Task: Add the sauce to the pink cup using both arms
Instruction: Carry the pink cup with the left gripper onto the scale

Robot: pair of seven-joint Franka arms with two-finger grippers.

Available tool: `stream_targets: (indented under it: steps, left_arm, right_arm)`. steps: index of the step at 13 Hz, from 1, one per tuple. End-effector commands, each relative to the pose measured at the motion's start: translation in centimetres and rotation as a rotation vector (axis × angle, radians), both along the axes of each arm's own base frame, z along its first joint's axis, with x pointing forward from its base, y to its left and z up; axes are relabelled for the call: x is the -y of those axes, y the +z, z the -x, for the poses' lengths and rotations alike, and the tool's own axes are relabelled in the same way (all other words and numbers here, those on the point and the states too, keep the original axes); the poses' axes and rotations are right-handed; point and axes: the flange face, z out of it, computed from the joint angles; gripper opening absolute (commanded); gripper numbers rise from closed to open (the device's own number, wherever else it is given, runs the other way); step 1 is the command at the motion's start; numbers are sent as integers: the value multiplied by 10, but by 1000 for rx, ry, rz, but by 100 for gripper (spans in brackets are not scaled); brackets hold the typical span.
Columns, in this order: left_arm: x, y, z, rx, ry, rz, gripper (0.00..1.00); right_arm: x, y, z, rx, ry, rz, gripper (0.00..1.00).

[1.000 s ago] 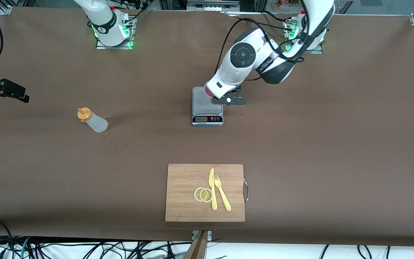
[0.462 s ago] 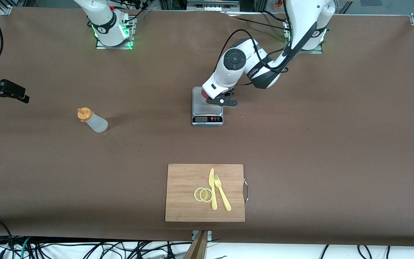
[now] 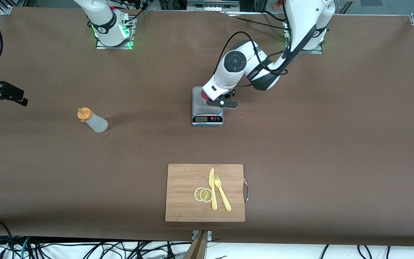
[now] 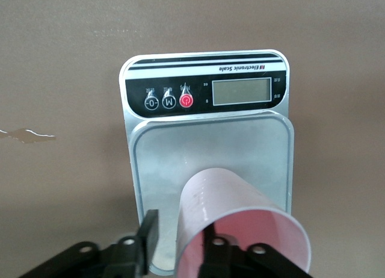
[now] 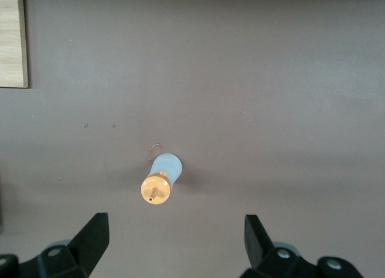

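Observation:
The pink cup (image 4: 234, 221) stands on the grey scale (image 4: 207, 148), and in the front view only a sliver of the pink cup (image 3: 203, 95) shows under the left wrist. My left gripper (image 4: 180, 227) straddles the cup's wall, one finger inside and the outer finger (image 4: 148, 230) a small gap clear of the wall, so it is open. The sauce (image 3: 92, 121), a whitish bottle with an orange cap, stands toward the right arm's end. My right gripper (image 5: 175, 242) hangs wide open above the table, with the sauce (image 5: 162, 180) just ahead of its fingertips, and shows at the table's edge (image 3: 19, 97).
The scale (image 3: 207, 112) has its display facing the front camera. A wooden cutting board (image 3: 185, 180) lies near the front edge, carrying lemon slices (image 3: 203, 194), a yellow knife (image 3: 212, 189) and a fork (image 3: 222, 196). Cables trail from the left arm over the table.
The left arm has drawn in and settled the cup on the scale, and its fingers have parted from the cup's wall. The right gripper has barely shifted.

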Motion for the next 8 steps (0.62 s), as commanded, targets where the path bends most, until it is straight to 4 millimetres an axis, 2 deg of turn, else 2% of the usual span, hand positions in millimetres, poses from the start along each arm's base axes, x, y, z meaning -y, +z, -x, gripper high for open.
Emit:
stream_targets:
  steps: [1,3,4,8]
  left_arm:
    - [-1,16,-7,33,17,-3,100]
    - [-1,31,-6,39,9,-16,100]
    - [0,32,-3,30,3,-27,100]
    - [2,68,6,30,-30,-73,100]
  right_arm:
    - [-6,5,0,6,14,8,100]
    - [-10,3,3,-13,53,6,100]
    - [-10,1,3,-20,91,1,100]
    - [-11,-11,-3,-28,345,-33,100]
